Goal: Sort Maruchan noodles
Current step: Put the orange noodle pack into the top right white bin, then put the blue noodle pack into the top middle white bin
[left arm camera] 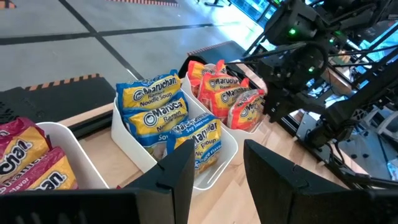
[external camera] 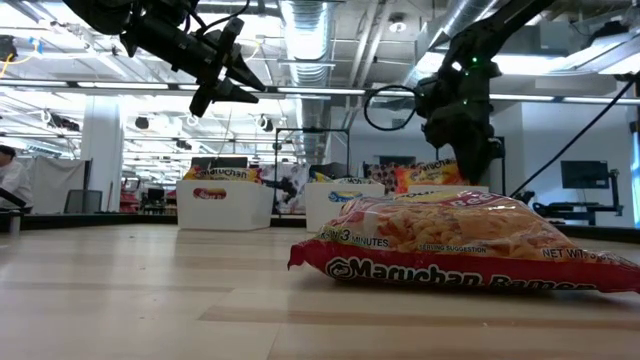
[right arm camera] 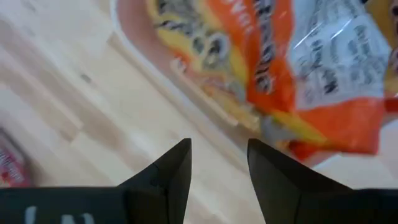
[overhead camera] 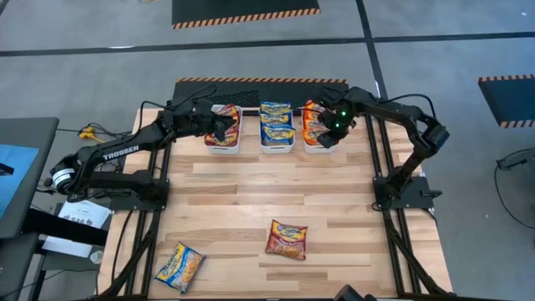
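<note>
Maruchan noodles [external camera: 455, 245], "Maruchan Ramen" label

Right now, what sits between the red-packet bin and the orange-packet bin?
The middle white bin, filled with blue packets, stands between the red-packet bin and the orange-packet bin; the high view shows it.

**Packets sorted by colour, two left loose**

Red packets [overhead camera: 222, 125] stood packed upright at the far left, blue packets [overhead camera: 276, 124] in the middle, orange packets [overhead camera: 315, 122] at the right. A red packet [overhead camera: 287, 239] lay flat near the front; a blue packet [overhead camera: 180, 266] lay tilted at the front left.
</note>
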